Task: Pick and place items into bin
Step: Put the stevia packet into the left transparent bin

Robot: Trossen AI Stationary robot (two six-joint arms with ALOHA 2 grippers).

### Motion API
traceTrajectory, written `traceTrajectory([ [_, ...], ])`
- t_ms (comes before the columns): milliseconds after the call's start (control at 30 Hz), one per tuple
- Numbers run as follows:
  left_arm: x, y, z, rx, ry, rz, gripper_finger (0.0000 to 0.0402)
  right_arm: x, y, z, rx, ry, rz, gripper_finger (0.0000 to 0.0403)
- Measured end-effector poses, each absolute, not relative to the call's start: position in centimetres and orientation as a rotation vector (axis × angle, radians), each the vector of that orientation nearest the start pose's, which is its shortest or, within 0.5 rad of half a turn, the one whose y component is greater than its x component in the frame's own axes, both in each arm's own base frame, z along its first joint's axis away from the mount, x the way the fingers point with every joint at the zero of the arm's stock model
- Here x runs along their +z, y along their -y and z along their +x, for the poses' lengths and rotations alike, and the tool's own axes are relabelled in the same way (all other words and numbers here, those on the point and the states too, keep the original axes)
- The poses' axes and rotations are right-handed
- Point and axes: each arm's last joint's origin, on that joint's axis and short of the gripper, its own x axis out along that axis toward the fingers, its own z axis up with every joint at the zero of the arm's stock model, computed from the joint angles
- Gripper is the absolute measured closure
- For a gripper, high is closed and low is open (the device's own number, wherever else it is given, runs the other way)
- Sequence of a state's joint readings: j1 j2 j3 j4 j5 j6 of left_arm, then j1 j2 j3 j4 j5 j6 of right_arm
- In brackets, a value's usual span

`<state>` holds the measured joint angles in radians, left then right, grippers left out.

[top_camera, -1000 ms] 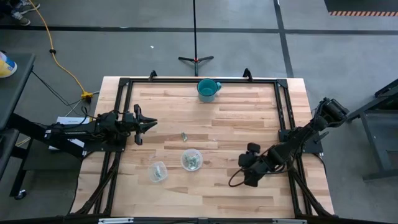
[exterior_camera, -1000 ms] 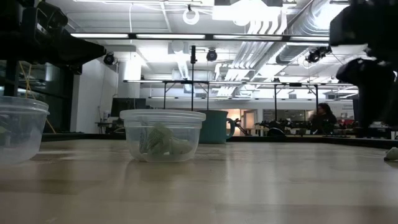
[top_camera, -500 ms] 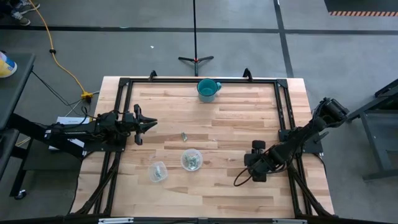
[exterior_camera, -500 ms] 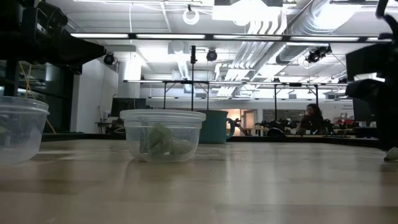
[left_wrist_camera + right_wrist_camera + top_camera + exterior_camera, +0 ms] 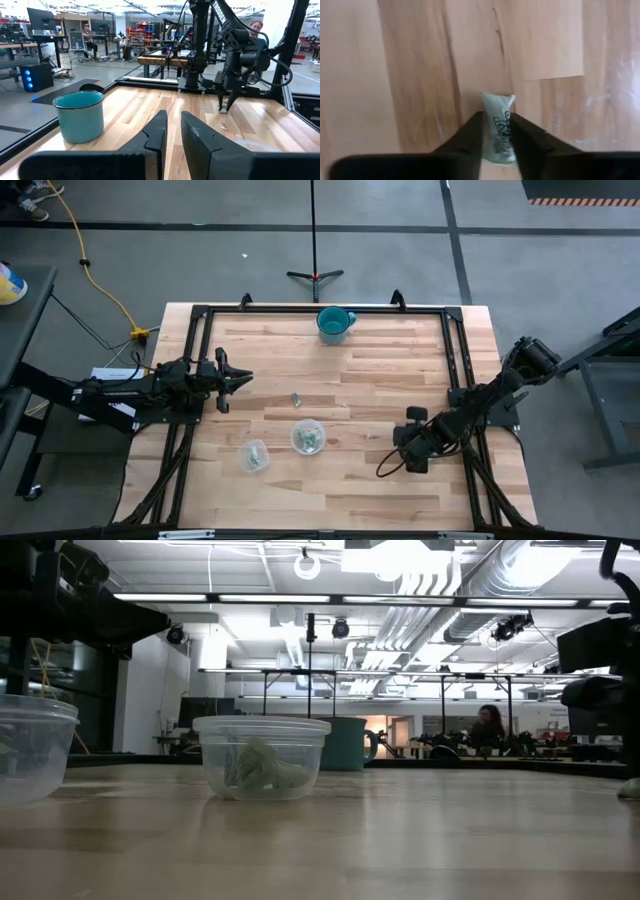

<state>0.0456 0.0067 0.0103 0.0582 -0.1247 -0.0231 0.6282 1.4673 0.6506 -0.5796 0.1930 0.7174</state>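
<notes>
Several pale green-silver wrapped pieces [image 5: 262, 766] already lie heaped in the clear round plastic tub [image 5: 308, 437] near the middle of the light wooden slatted table [image 5: 370, 490], so the task looks partly done. A second clear tub [image 5: 254, 456] just beside it also holds something pale. One loose piece [image 5: 297, 398] lies alone on the boards, a little beyond the tubs toward the teal enamel mug [image 5: 333, 324], not yet collected.

The right gripper [image 5: 497, 136] hangs low over the table's right half, pointing down. Its own wrist view shows what it holds: a small silvery wrapped packet [image 5: 498, 123] with dark print sits between the two dark fingers, which appear pressed onto it, though the close blur leaves this a little uncertain. From above, that packet cannot be made out at all.

The left gripper [image 5: 172, 131] waits at the table's left edge, its fingers a narrow gap apart and holding nothing.
</notes>
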Motion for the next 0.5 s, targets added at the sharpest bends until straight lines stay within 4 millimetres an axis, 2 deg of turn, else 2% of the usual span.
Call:
traceTrajectory([
  [133, 17.2, -0.8, 9.7, 0.17, 0.064, -0.025, 0.0309, 13.6, -12.9, 19.0, -0.135, -1.202, 0.096, 0.0391],
  [267, 17.2, -0.8, 9.7, 0.169, 0.064, -0.025, 0.0309, 14.9, -13.9, 21.3, -0.11, -0.864, 0.065, 0.0383],
  [333, 17.2, -0.8, 9.7, 0.17, 0.066, -0.026, 0.0309, 16.2, -14.3, 22.8, -0.079, -0.664, 0.028, 0.0394],
  [433, 17.2, -0.8, 9.7, 0.17, 0.066, -0.026, 0.0309, 18.1, -14.3, 25.0, -0.04, -0.415, -0.02, 0.0396],
  [500, 17.2, -0.8, 9.7, 0.17, 0.066, -0.026, 0.0309, 18.7, -14.0, 26.3, -0.008, -0.305, -0.056, 0.0395],
])
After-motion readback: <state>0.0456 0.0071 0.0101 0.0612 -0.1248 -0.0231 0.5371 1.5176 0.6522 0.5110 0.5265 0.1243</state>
